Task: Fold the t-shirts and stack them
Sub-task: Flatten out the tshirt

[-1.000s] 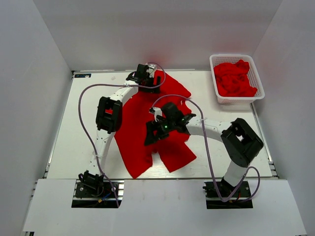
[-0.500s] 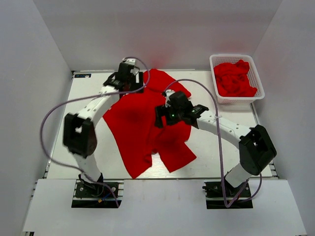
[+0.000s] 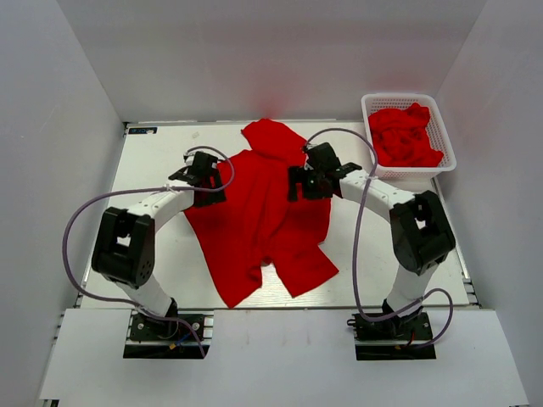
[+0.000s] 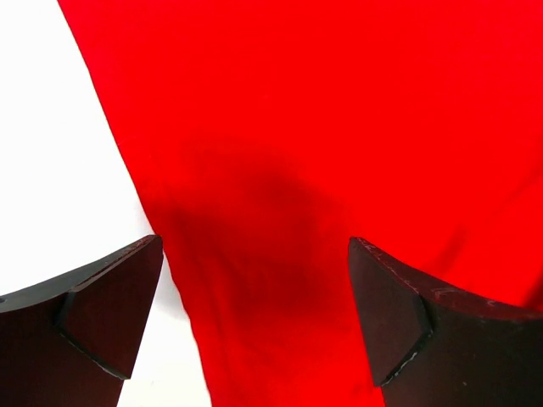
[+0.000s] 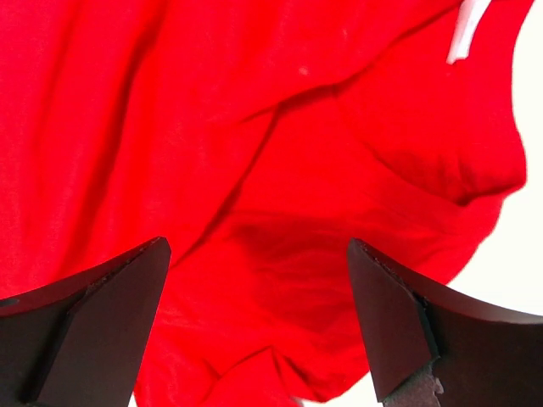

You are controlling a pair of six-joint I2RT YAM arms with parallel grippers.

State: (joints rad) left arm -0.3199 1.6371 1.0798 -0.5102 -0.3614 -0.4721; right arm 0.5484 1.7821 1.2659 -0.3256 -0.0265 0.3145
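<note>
1. We see one red t-shirt [image 3: 254,216] lying spread and wrinkled on the white table [image 3: 153,153], with one sleeve toward the far edge.
2. The left arm [image 3: 123,246] rises from its base, bends at the elbow and reaches forward and to the right. It carries the left gripper [image 3: 202,176] over the shirt's left edge.
3. From the left wrist, we find its fingers [image 4: 93,314] spread wide with nothing between them. The cloth edge and bare table lie beneath.
4. The right arm [image 3: 420,229] folds at the elbow and stretches back toward the left, so the right gripper [image 3: 304,182] is over the shirt's far right part.
5. Its fingers [image 5: 85,322] also stand apart and hold nothing. Below them are creased cloth and a white tag [image 5: 462,34].
6. More red shirts [image 3: 405,136] lie heaped in the mesh basket [image 3: 397,97] at the far right, well apart from both grippers.
</note>
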